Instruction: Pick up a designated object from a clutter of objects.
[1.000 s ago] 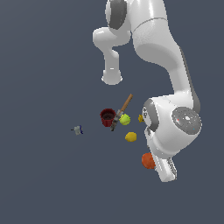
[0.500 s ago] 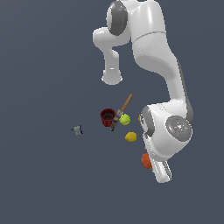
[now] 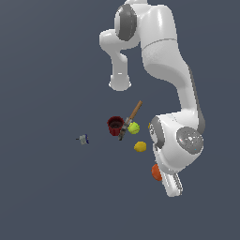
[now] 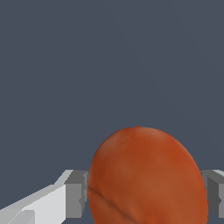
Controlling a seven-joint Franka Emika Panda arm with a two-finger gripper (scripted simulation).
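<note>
Between the two grey fingers [image 4: 75,194] sits the orange ball [image 4: 146,177] — they look open and hug its sides. Next they should squeeze shut, then lift. Farther off lie the yellow lemon [image 3: 140,146] and red cup [image 3: 115,125].

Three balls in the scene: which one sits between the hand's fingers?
The orange-red ball. The wrist view shows a finger on each side of it. The yellow lemon and the yellow-green ball lie apart, nearer the dark red cup.
</note>
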